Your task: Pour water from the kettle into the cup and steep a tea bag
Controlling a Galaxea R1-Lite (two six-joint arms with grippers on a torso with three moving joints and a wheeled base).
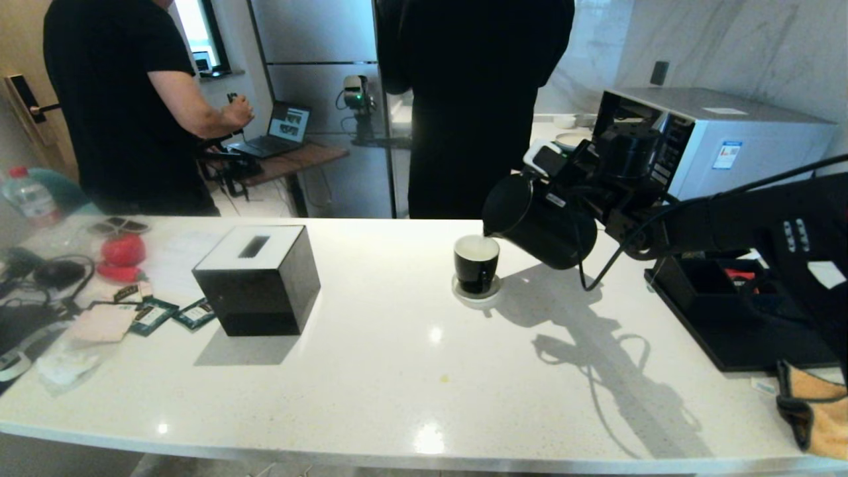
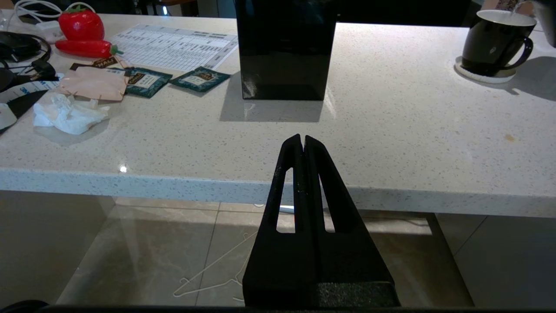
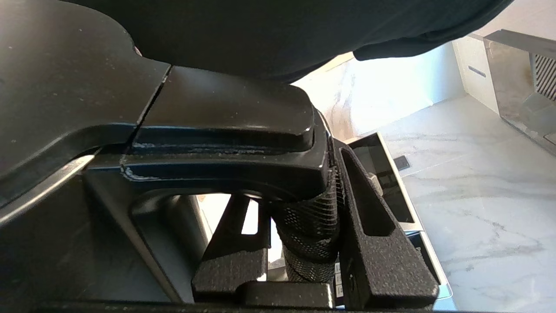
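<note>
The matte black kettle (image 1: 540, 222) hangs tilted over the white counter (image 1: 397, 371), its spout just above the rim of the black cup (image 1: 476, 264). The cup stands on a small white saucer (image 1: 476, 292). My right gripper (image 1: 599, 205) is shut on the kettle's mesh-wrapped handle (image 3: 310, 217), one finger on each side (image 3: 299, 195). Teal tea bag sachets (image 1: 196, 313) lie at the counter's left, beside the black box. My left gripper (image 2: 302, 139) is shut and empty, parked low in front of the counter's near edge. The cup (image 2: 495, 41) also shows in the left wrist view.
A black tissue box (image 1: 258, 278) stands left of the cup. A microwave (image 1: 715, 139) and a black tray (image 1: 729, 331) are at the right, with an orange cloth (image 1: 818, 411) near the front corner. Two people stand behind the counter. Clutter and a toy strawberry (image 1: 122, 250) lie far left.
</note>
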